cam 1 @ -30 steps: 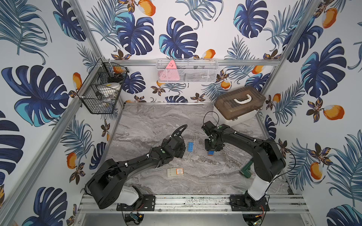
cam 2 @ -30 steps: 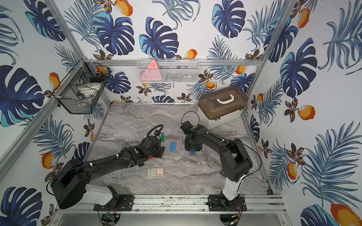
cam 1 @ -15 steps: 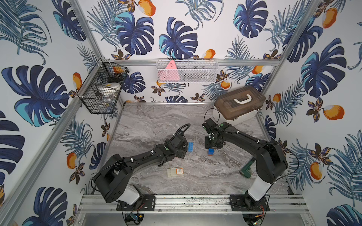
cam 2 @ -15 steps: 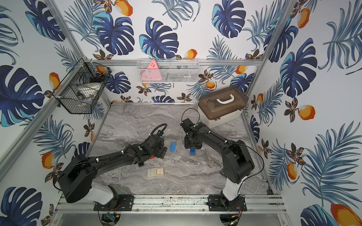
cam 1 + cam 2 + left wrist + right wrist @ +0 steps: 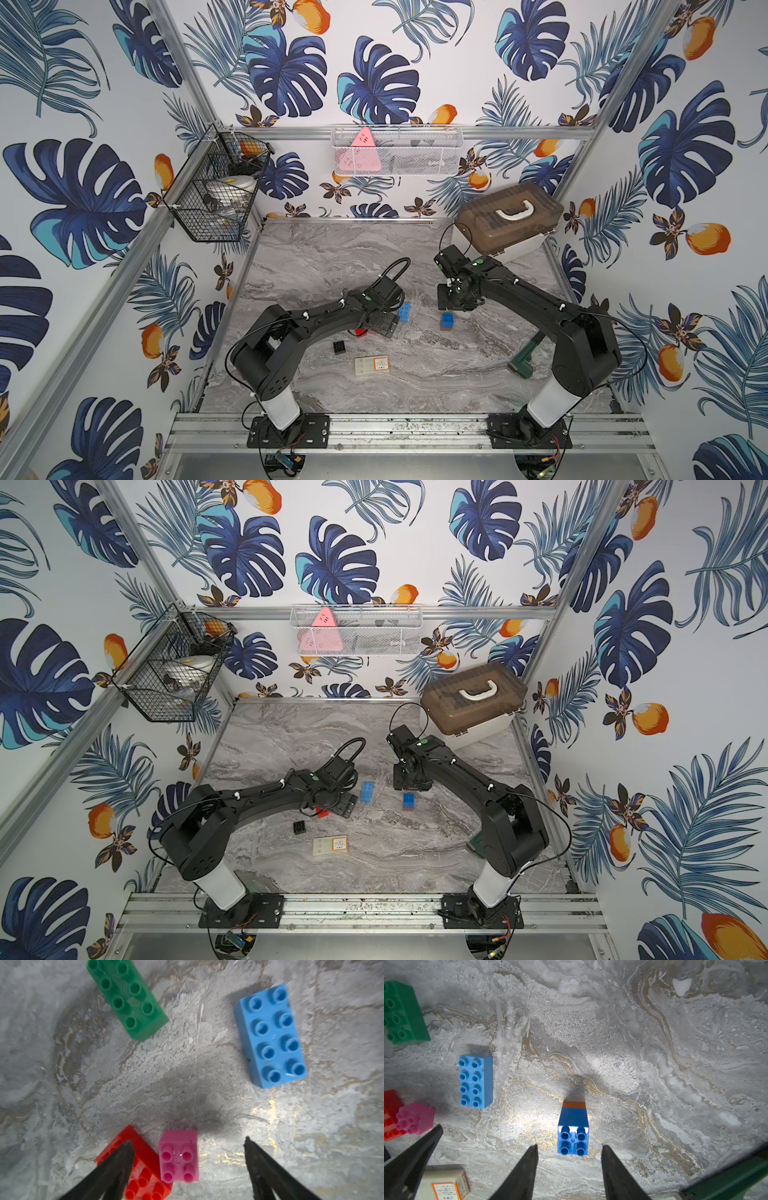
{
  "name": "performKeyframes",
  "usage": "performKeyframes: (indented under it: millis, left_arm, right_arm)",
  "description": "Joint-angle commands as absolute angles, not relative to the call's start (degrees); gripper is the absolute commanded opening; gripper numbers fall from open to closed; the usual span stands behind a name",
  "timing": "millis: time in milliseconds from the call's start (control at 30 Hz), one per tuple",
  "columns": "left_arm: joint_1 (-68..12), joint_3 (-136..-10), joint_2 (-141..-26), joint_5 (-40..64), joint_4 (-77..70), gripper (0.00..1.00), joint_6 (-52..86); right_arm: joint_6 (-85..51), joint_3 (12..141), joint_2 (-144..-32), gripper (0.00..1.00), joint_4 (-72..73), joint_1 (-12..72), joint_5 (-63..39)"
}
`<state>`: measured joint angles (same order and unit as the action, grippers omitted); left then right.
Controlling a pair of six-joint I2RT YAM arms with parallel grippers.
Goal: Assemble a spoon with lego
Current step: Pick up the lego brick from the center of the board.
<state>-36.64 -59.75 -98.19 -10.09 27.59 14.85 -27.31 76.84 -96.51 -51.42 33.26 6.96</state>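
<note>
The spoon shows only as a short stack (image 5: 572,1126), blue over orange, standing on the marble in both top views (image 5: 447,321) (image 5: 408,801). My right gripper (image 5: 570,1147) (image 5: 453,301) hovers open just behind it, holding nothing. My left gripper (image 5: 188,1142) (image 5: 380,326) is open and low over the table. The pink lego brick (image 5: 178,1155) lies between its fingers, untouched. One finger overlaps the red brick (image 5: 145,1169) (image 5: 360,331). A long blue brick (image 5: 270,1036) (image 5: 404,312), a green brick (image 5: 126,997) (image 5: 402,1014) and a black brick (image 5: 339,346) (image 5: 299,826) lie loose.
A flat beige box with an orange label (image 5: 372,365) (image 5: 330,845) lies in front of the bricks. A dark green handled tool (image 5: 525,357) lies by the right arm. A brown lidded case (image 5: 507,220) stands at the back right. Wire baskets hang on the walls.
My right gripper has opened and drawn back from the blue-orange stack, leaving it standing. My left gripper has come forward over the pink and red bricks, jaws narrowing slightly, and the black brick is uncovered.
</note>
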Motion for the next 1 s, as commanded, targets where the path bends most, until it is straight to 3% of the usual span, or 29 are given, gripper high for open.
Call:
performKeyframes:
  millis: [0, 367, 500, 600, 800, 967]
  left_arm:
    - [-35.16, -60.24, -99.43, -6.02, 30.41, 0.81, 15.03]
    - [-34.36, -60.91, -100.42, -5.09, 30.49, 0.56, 15.12]
    - [-34.34, -61.08, -100.36, -6.06, 30.85, 0.52, 15.29]
    - [-34.32, -60.91, -99.81, -6.07, 30.56, 0.41, 15.38]
    - [-34.32, -61.26, -100.68, -6.68, 31.36, 0.37, 15.28]
    - [-34.29, -61.66, -100.45, -6.23, 31.45, 0.27, 14.97]
  right_arm:
    - [-26.58, 76.61, -95.6, 0.53, -52.14, 33.24, 7.26]
    - [-26.46, 75.96, -94.85, 0.52, -51.93, 33.23, 6.83]
    - [-26.63, 75.64, -94.84, 0.52, -51.56, 33.28, 6.61]
    - [-26.63, 75.67, -94.85, 0.52, -51.5, 33.24, 6.67]
    - [-26.49, 75.47, -94.92, 0.52, -51.42, 31.64, 6.31]
    - [-26.02, 74.29, -93.9, 0.52, -50.45, 29.92, 3.39]
